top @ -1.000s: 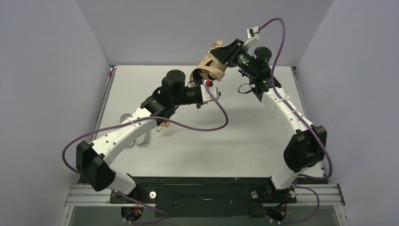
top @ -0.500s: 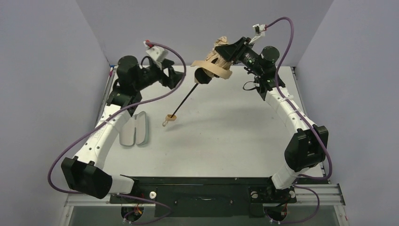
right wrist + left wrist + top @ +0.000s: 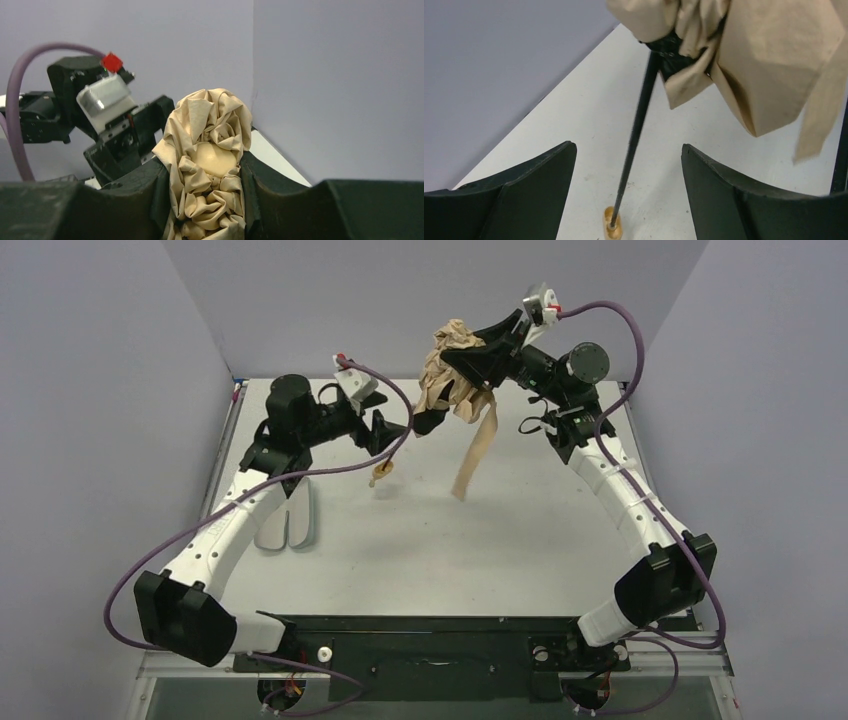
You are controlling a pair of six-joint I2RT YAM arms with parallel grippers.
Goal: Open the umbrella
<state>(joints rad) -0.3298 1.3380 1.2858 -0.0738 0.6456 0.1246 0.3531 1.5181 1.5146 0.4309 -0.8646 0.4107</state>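
Tan crumpled umbrella (image 3: 445, 348), shaft extended, strap dangling, sits clenched in right hand (image 3: 470, 362), left hand (image 3: 626, 146) released.

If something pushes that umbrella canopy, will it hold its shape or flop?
Probably flops: the canopy is crumpled in the right gripper, and its strap dangles limp. The thin shaft looks stiff, likely swinging as one piece.

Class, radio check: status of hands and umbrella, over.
Left hand open, gripping nothing. Right hand shut on umbrella, held aloft. Canopy bunched, unopened. Nothing obstructing.
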